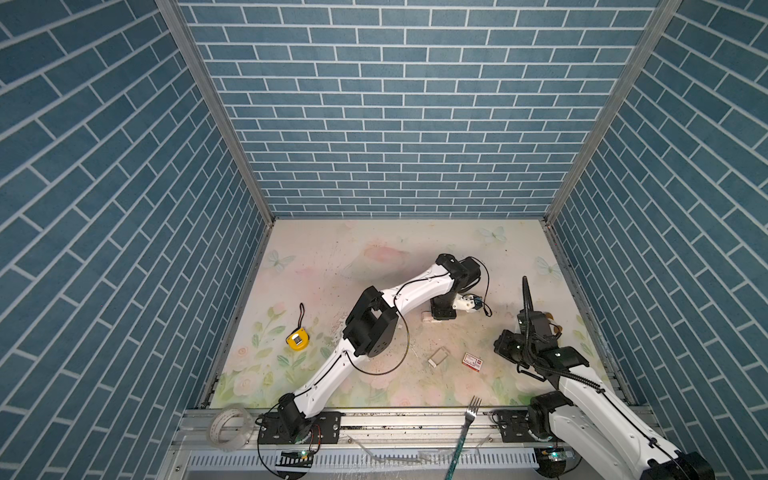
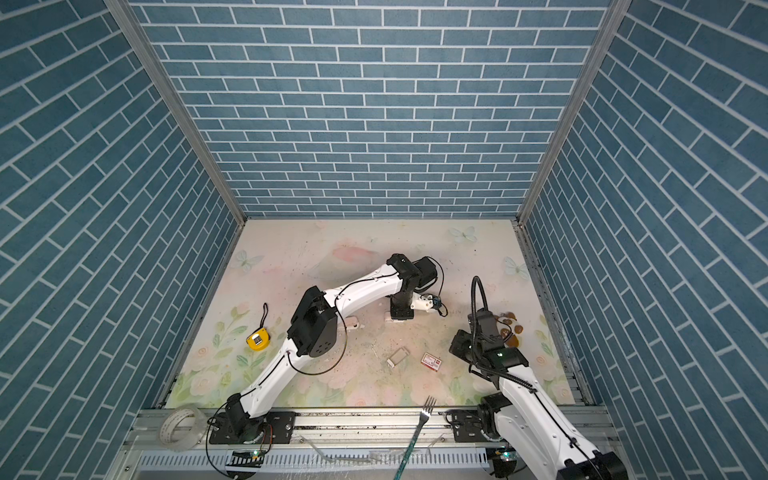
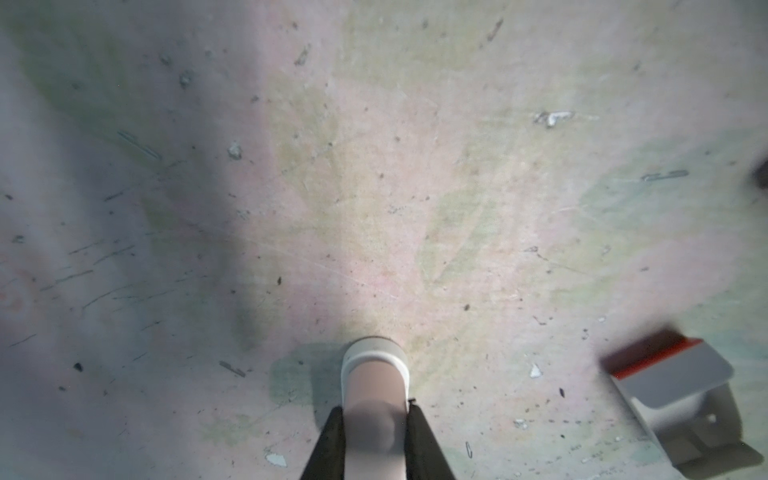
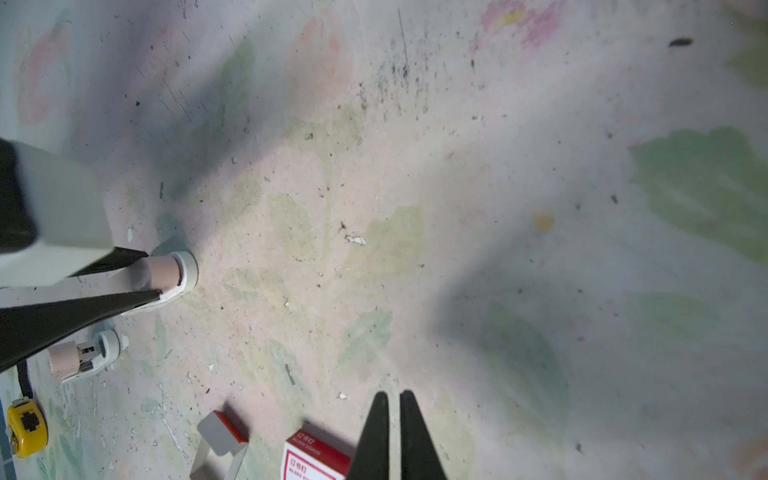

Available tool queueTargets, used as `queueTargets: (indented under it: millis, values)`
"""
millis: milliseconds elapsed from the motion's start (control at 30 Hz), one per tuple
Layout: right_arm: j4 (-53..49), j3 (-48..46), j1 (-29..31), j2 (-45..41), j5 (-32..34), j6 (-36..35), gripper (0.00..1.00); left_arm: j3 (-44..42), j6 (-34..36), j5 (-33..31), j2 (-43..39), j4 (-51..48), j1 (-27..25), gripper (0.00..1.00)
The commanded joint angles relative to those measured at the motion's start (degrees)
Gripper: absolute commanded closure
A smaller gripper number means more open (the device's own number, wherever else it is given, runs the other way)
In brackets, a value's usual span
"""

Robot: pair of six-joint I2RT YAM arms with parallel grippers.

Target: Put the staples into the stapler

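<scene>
Nearest the rail, a fork (image 1: 471, 409) and a tape roll (image 1: 230, 424) lay clear of the work. Just beyond, at about 5 o'clock from the table's middle in both top views, a small pale box lay open with a flat grey flap. The red-and-white box (image 1: 473, 360) lay just beside it at 3 o'clock. The right gripper (image 4: 392, 400) hung beyond that box and to its right, its jaws all but together and holding nothing.

Farther out, at 12 o'clock from the open box, the left gripper (image 3: 376, 409) was clamped tight on the pink-and-white stapler (image 3: 376, 374), low at the mat. A second pink-and-white piece (image 4: 83, 357) with bare metal showing lay near it toward 9 o'clock. Whether it belonged to the same stapler could not be told.

The step in hand was judged to be fetching a strip. To do it well, the right arm would need to shift toward 7 o'clock to the red-and-white box and spread its jaws first. It should then descend square over the box and pinch lightly across the narrow width, since the card would probably crush under a hard squeeze. The light box would likely slide, so a straight lift suited better than a drag. The left arm's part was to hold the stapler steady. Whether its channel was open the views did not show.
</scene>
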Motion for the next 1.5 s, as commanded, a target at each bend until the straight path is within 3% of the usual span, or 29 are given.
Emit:
queueTargets:
  millis: [0, 533, 1467]
  values:
    - [-1.6, 1.0, -0.2, 0.0, 1.5, 1.3, 0.9, -1.8, -0.9, 1.8, 1.3, -5.8, 0.6, 1.0]
    - [-2.1, 1.5, -0.2, 0.3, 1.7, 1.3, 0.9, -3.9, -1.9, 1.4, -4.4, -3.8, 0.8, 1.0]
    - [-2.0, 0.6, -0.2, 0.0, 1.9, 1.4, 0.89, -7.9, -2.8, -0.1, -8.7, -0.5, 0.8, 0.88]
